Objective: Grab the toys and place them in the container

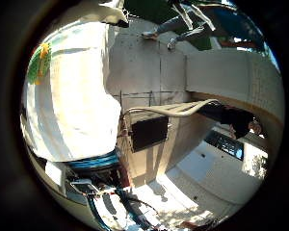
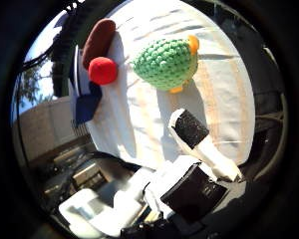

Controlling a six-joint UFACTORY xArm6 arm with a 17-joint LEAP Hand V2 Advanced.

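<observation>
Outdoor yard or patio, sunlit. Paved concrete ground [image 1: 149,62] with slab joints fills the upper middle of the little finger side view, with hard shadows across it. A low pale wall [image 1: 231,72] runs along the right. In the thumb side view, blue sky and a tree [image 2: 27,84] at the left edge, and a block boundary wall [image 2: 40,124] below them. A worktop with a white cloth [image 2: 224,89] stands in direct sun.
</observation>
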